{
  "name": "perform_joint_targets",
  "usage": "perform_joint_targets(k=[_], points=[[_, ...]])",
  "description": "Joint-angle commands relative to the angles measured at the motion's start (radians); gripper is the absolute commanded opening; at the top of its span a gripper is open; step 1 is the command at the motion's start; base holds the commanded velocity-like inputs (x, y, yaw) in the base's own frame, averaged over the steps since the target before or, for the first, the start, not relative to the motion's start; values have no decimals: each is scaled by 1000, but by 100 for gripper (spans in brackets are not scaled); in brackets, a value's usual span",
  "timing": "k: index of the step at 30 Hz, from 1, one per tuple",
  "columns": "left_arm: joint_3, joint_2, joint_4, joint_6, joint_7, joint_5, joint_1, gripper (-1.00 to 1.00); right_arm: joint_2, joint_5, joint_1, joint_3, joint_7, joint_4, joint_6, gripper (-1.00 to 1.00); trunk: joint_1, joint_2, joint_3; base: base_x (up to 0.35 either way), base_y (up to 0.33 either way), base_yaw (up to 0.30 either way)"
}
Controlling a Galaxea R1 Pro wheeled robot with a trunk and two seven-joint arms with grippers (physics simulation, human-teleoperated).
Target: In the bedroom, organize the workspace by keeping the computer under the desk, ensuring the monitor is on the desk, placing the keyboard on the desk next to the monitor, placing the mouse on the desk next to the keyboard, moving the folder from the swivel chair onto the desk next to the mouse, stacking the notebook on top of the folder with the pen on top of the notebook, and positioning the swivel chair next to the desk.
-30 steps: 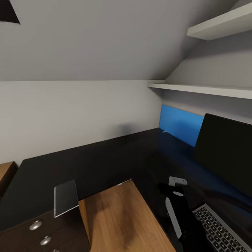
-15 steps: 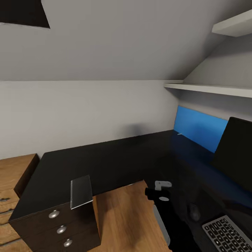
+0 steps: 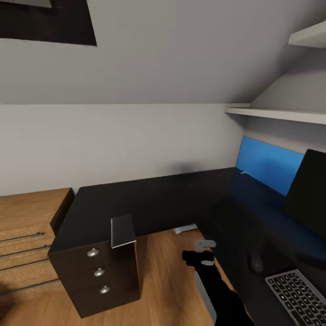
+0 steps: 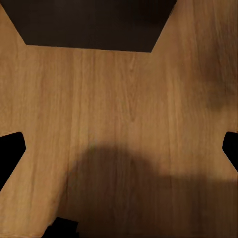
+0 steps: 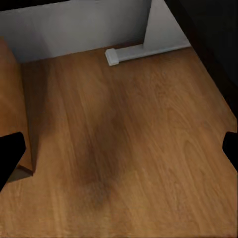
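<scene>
Looking from the head view, the notebook is seen on the black drawer unit beside the desk; it should be approached squarely. Both wrist views show wood floor between dark fingertips held apart, nothing gripped.

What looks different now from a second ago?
The camera swung left: the notebook, desk, blue panel, monitor and keyboard all slid right in the head view, and oak drawers appeared. Nothing was grabbed; the notebook stays on the desk.
</scene>
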Motion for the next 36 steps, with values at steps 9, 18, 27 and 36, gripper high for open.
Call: perform_joint_targets(k=[9,18,27,36], points=[[-15,0,0,-7,7,1,-1,100,0,-5,-1,4,178,120,-95,100,-1,-1,-1,-158,0,13],[-16,1,0,-32,6,1,-1,100,-1,3,-1,14,269,497,-387,100,-1,-1,-1,-11,0,1],[-17,2,1,-32,7,3,-1,100,-6,31,-1,75,275,714,-587,100,-1,-1,-1,0,0,0],[-13,2,4,-25,8,7,-1,100,-10,28,0,90,273,807,-649,100,-35,62,27,0,0,17]])
